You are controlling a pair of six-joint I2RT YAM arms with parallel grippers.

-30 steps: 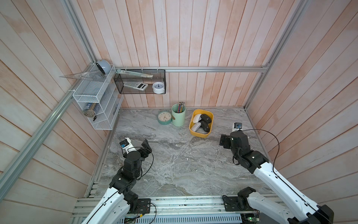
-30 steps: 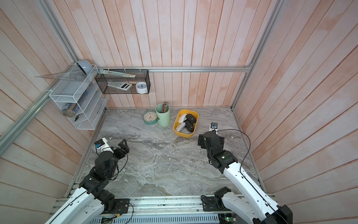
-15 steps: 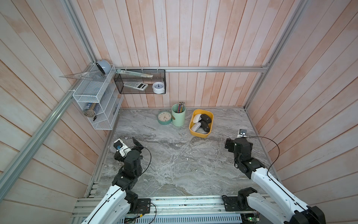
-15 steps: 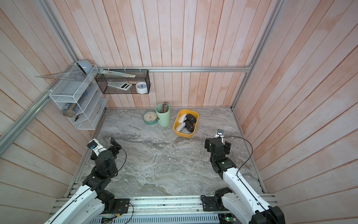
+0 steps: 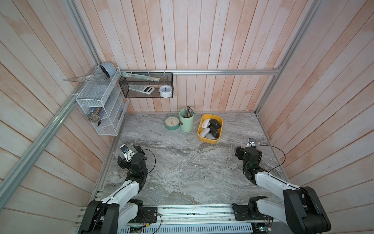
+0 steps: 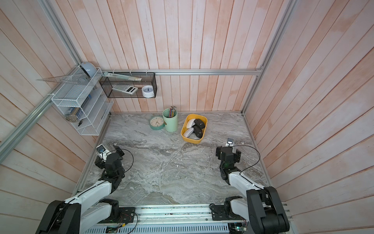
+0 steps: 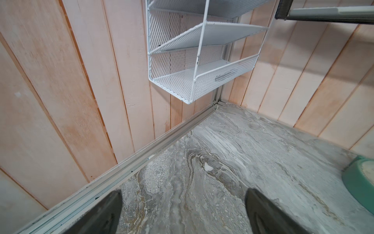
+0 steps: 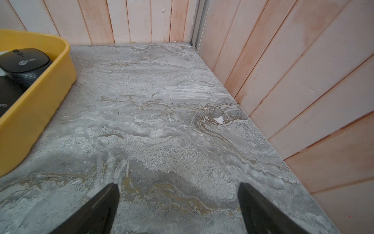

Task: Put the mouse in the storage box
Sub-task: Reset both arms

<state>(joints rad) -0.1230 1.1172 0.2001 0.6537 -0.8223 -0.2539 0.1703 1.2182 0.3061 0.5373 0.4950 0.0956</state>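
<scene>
The yellow storage box (image 5: 208,140) (image 6: 191,139) stands at the back of the marble table, right of centre. Several mice lie in it, among them a white mouse (image 5: 206,122) and a black mouse (image 5: 215,123) (image 8: 22,60). No mouse shows outside the box. My right gripper (image 5: 249,151) (image 6: 228,152) (image 8: 179,188) hovers open and empty over bare marble, nearer than the box and to its right. The box's wall (image 8: 40,97) shows in the right wrist view. My left gripper (image 5: 130,156) (image 6: 109,156) (image 7: 183,194) is open and empty near the left wall.
A green clock (image 5: 172,122) (image 7: 362,182) and a green pencil cup (image 5: 186,121) stand left of the box. A white wire rack (image 5: 101,109) (image 7: 202,71) hangs on the left wall. A black mesh basket (image 5: 145,85) hangs on the back wall. Wooden walls close in on three sides.
The left gripper has swung left toward the wall. The right gripper has drawn back a little from the box toward the right wall. Both stay open.
</scene>
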